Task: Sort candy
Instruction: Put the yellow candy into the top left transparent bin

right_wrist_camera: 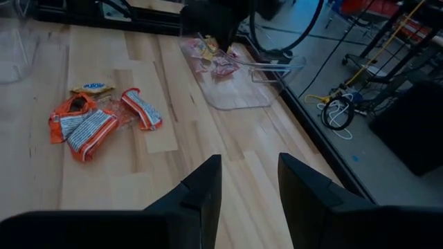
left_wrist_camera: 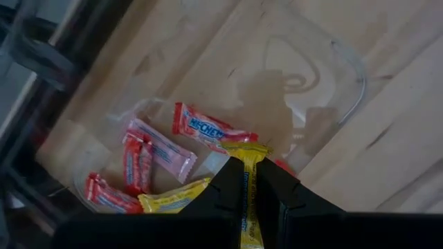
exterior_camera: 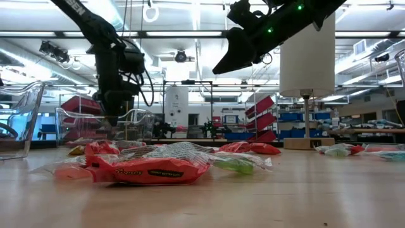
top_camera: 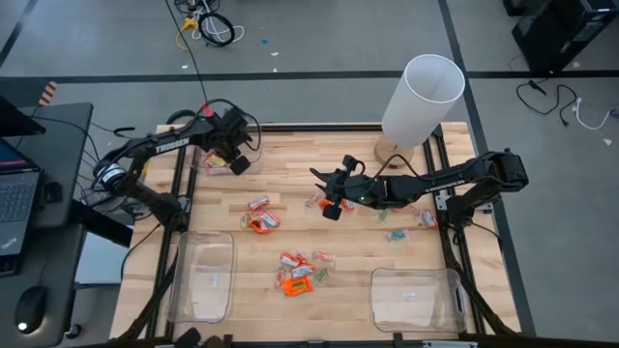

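Left claw (left_wrist_camera: 250, 190) pinches a yellow candy (left_wrist_camera: 248, 181) above the half-filled clear bin (left_wrist_camera: 346, 62); right claw (right_wrist_camera: 249, 181) hangs open, empty; many candies beside that bin remain unsorted.

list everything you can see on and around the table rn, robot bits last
candy: many; orange, pink, yellow, green; scattered in clusters mid-table
held candy: one, yellow, between the left fingers over the far-left bin
far-left bin: one, clear, holds pink and yellow candy
near bins: two, clear, at the near left and near right corners
lamp: one, white shade, far right
laptop: one, dark, off the table's left
left gripper: shut on the yellow candy
right gripper: open, raised mid-table
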{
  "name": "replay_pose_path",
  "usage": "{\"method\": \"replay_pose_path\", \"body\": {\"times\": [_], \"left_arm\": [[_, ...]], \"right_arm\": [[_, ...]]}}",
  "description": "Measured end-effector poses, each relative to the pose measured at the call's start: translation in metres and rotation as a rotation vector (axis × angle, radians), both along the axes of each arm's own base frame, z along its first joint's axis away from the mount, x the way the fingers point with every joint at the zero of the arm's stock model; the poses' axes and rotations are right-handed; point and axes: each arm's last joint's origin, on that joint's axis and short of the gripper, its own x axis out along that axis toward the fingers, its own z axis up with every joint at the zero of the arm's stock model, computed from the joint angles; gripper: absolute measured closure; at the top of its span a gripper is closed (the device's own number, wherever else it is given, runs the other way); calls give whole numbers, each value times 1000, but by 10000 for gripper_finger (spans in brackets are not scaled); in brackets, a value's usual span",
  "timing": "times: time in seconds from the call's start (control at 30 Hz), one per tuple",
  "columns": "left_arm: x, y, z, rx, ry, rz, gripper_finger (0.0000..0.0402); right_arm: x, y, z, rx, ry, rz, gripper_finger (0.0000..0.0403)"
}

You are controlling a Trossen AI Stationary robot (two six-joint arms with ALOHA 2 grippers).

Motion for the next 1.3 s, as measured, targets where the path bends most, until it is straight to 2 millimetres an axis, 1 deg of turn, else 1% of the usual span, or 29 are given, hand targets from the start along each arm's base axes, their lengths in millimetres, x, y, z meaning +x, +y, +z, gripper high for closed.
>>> {"method": "replay_pose_path", "body": {"times": [0.23, 0.6, 0.77, 1.03, 1.3], "left_arm": [[2, 2, -7, -19, 18, -1, 374], [2, 3, -7, -14, 18, 3, 371], [2, 3, -7, -9, 22, 8, 360], [2, 3, -7, -7, 21, 16, 328], [1, 3, -7, 1, 32, 43, 320]], "right_arm": [[0, 0, -1, 0, 6, 0, 275], [0, 0, -1, 0, 6, 0, 275], [0, 0, -1, 0, 6, 0, 275], [0, 0, -1, 0, 6, 2, 275], [1, 13, 2, -7, -21, 46, 275]]}}
